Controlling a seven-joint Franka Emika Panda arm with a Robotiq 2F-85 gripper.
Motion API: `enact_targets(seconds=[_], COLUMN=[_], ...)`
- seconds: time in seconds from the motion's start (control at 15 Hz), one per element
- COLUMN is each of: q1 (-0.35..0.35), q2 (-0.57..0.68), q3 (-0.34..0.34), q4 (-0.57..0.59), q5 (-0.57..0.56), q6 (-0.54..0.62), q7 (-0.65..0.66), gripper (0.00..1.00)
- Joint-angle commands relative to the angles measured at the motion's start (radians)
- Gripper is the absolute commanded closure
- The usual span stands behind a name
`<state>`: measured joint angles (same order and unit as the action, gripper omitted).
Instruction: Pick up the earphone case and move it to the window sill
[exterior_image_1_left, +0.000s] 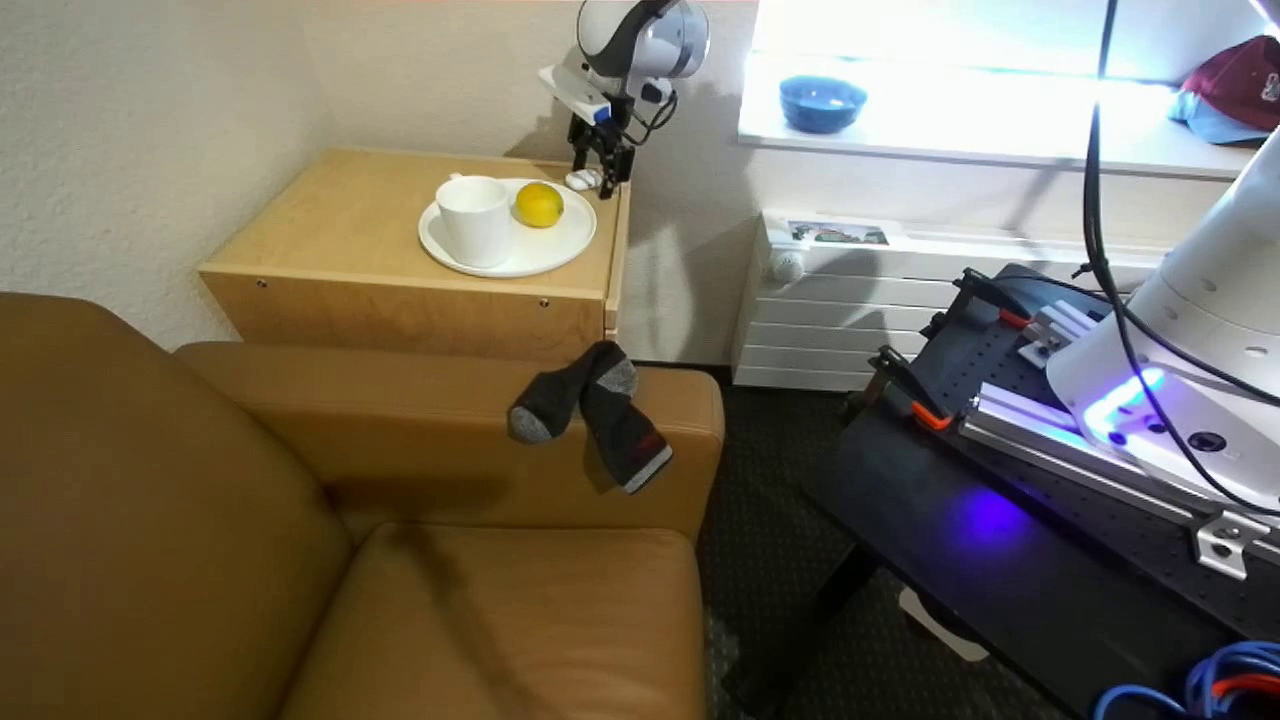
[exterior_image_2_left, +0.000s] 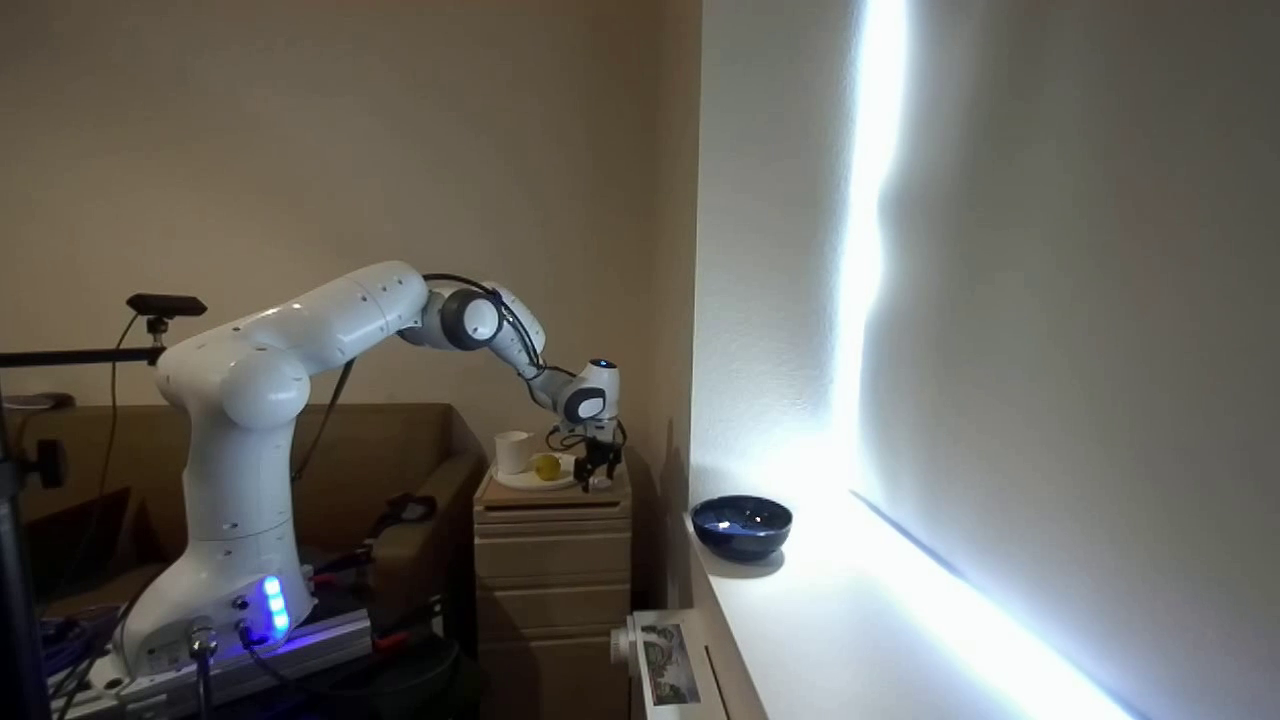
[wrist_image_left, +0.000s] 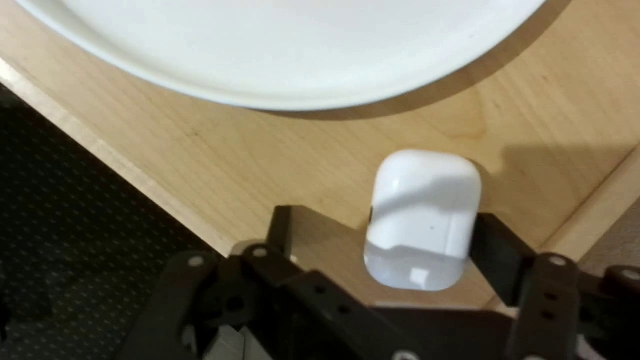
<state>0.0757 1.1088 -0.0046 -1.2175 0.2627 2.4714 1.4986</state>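
The earphone case (wrist_image_left: 425, 220) is a small white rounded case lying on the wooden side table, seen large in the wrist view. It also shows small in both exterior views (exterior_image_1_left: 583, 180) (exterior_image_2_left: 602, 484). My gripper (wrist_image_left: 385, 225) is open, with its black fingers on either side of the case. The right finger is close against the case, and a gap shows between the left finger and the case. The gripper is low over the table's corner in both exterior views (exterior_image_1_left: 592, 178) (exterior_image_2_left: 597, 476). The bright white window sill (exterior_image_1_left: 960, 125) also shows in an exterior view (exterior_image_2_left: 830, 620).
A white plate (exterior_image_1_left: 530, 265) beside the case holds a white cup (exterior_image_1_left: 476, 222) and a yellow fruit (exterior_image_1_left: 540, 204). A blue bowl (exterior_image_1_left: 822, 104) stands on the sill's near end, and a red cap (exterior_image_1_left: 1235, 88) lies farther along. A radiator (exterior_image_1_left: 840, 320) is below the sill.
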Motion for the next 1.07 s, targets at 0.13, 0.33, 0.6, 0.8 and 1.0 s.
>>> enact_targets(seconds=[0.13,0.33,0.6,0.8,1.0], q1=[-0.049,-0.051,-0.019,0.004,0.005], q2=[0.074,0.076,-0.005,-0.148,-0.243], q3=[0.044,0.036,-0.014,-0.054,-0.063], q4=[0.102,0.114,0.023,-0.153,-0.261], q5=[0.050,0.057,0.012,-0.041,-0.088], q6=[-0.132,-0.162,-0.129,-0.097,-0.120], q7=[-0.011,0.006,0.022,-0.013,-0.069], gripper=[0.55,0.74,0.76,0.76,0.76])
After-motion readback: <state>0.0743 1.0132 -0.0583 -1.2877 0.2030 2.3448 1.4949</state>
